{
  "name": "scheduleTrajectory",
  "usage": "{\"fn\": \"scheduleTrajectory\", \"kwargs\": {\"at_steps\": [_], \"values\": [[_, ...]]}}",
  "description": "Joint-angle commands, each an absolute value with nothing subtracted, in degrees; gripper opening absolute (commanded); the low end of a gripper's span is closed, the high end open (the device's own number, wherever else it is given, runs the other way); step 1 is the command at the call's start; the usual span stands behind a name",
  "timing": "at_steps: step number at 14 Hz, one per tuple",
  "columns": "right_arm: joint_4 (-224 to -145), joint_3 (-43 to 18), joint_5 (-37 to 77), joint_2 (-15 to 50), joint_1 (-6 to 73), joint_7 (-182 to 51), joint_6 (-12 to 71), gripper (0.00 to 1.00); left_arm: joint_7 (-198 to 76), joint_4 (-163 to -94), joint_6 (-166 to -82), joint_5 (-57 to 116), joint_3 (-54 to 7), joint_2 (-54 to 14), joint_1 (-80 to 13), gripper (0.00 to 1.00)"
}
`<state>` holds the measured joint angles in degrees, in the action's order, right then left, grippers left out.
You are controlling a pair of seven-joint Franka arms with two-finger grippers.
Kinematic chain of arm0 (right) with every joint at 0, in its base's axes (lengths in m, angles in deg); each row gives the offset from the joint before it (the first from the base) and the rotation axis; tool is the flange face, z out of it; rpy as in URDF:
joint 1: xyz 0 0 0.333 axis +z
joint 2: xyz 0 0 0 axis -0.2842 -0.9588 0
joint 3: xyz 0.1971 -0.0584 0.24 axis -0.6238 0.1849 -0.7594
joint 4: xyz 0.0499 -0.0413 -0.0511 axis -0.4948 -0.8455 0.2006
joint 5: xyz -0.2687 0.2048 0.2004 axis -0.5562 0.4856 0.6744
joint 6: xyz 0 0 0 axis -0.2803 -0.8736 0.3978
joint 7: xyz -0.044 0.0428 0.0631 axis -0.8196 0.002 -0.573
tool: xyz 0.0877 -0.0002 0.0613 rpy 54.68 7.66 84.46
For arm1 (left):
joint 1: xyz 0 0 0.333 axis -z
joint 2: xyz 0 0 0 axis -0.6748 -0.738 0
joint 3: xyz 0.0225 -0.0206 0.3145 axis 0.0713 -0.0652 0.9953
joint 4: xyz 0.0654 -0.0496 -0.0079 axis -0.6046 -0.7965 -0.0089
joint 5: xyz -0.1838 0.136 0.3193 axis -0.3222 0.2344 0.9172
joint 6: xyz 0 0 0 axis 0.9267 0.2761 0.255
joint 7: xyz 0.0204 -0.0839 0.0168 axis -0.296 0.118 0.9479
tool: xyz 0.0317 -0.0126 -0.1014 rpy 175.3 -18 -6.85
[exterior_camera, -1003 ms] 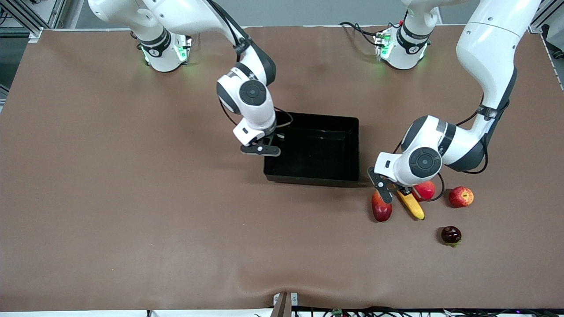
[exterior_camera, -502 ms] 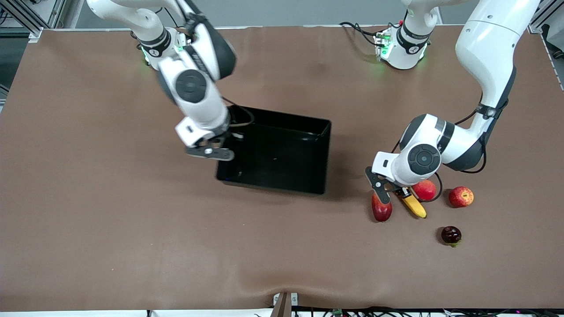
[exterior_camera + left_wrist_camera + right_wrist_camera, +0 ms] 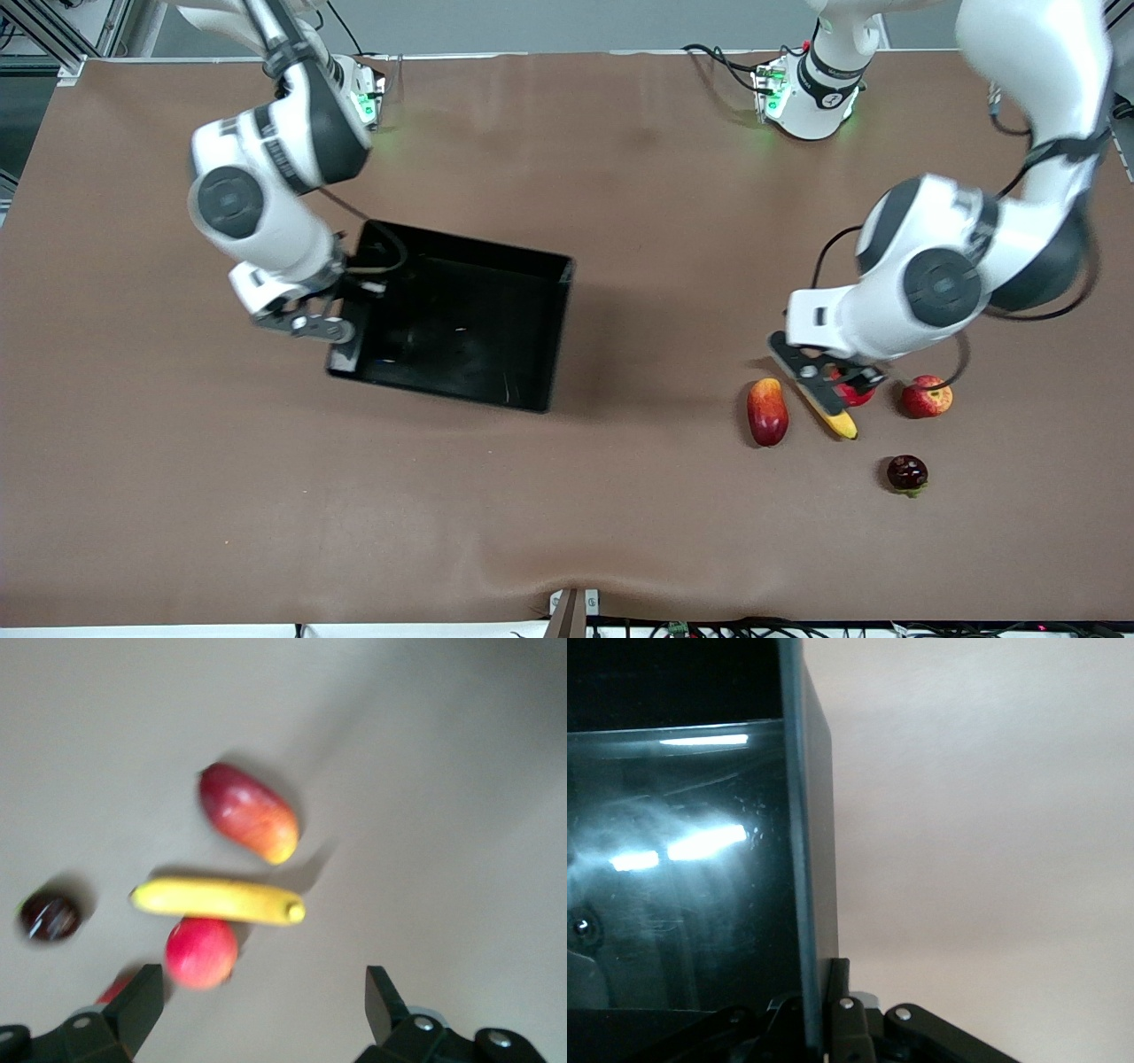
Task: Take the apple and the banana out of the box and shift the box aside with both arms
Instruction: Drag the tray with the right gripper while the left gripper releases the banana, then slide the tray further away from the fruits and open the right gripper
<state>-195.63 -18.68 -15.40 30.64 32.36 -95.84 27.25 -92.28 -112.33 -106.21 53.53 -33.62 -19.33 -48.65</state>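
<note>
The box [image 3: 461, 319] has moved well toward the right arm's end of the bench [image 3: 567, 496] since a second ago, lifted off the bench and carried by the right gripper [image 3: 341, 330], and it now hangs slightly skewed rather than square. The left gripper [image 3: 828, 383] has lifted off the fruit cluster, where a moment ago it was low among the pieces.

Around the left gripper the fruits lie close together toward the left arm's end of the bench. The banana [image 3: 828, 412] lies on the bench just below the fingers, with the oval red-and-yellow fruit [image 3: 767, 411] beside it. A round red fruit [image 3: 852, 390] touches the banana and is partly hidden by the gripper. The apple [image 3: 927, 396] with yellow patches sits near that, and a dark, nearly black fruit [image 3: 907, 472] lies nearer the front camera, apart from the rest. In the left wrist view the fingers [image 3: 133, 1010] stand spread wide with nothing between them, above the banana [image 3: 218, 901].

The right gripper's fingers [image 3: 837, 992] are clenched on the box's short wall, one inside and one outside. The box [image 3: 682, 859] is glossy black, open-topped and low-walled, its floor throwing back lamp glare.
</note>
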Motion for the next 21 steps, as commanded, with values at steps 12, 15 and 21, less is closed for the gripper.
{"fn": "scheduleTrajectory", "kwargs": {"at_steps": [12, 15, 21], "values": [[-197.5, -19.9, -15.2, 24.8, 4.7, -61.9, 32.8, 0.00, -68.1, -108.5, -95.4, 48.3, -33.7, -6.1, -62.4, 1.00], [-197.5, -19.9, -15.2, 21.8, 1.5, -59.3, 35.3, 0.00, -66.2, -110.3, -93.0, 46.9, -29.7, -1.7, -59.7, 1.00], [-197.5, -20.0, -14.5, 17.3, -3.3, -55.0, 40.1, 0.00, -65.1, -118.6, -92.7, 40.4, -8.4, 6.2, -42.7, 1.00]]}}
